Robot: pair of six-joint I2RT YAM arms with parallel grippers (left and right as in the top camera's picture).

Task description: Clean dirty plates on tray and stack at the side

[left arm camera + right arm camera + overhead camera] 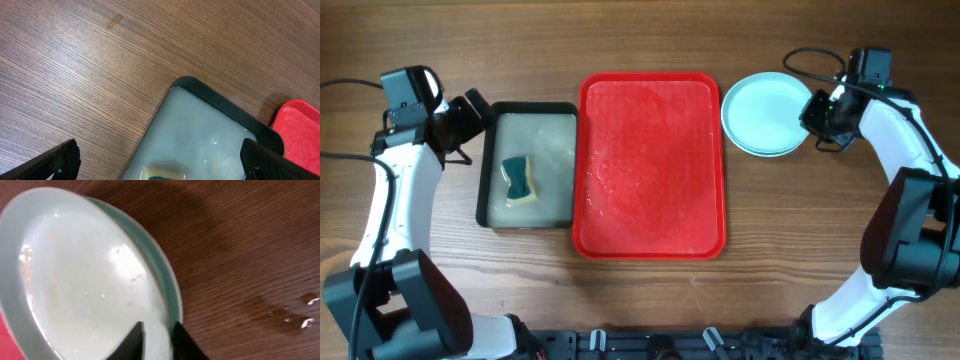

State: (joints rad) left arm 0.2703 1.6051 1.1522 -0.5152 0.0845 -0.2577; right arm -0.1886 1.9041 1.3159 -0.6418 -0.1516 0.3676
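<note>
Resting stacked on the brown wooden surface [650, 300] at upper right, just beside the large red rectangular plastic tray [650, 150]: round glossy plates [765, 112], white over mint, count unclear. Straddling their rim, right pincer [157, 330], tips narrowly parted, mostly cut off; grip impossible to tell. Spread wide and empty, left pincer [160, 152] above the black-rimmed grey tray [225, 104], yellow-and-green sponge [162, 174] cut off at bottom edge.

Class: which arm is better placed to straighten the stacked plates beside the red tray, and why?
Right. The right arm's fingers straddle the plates' rim. The left arm's fingers are spread open over the black-rimmed tray's corner, across the red tray from the plates.
</note>
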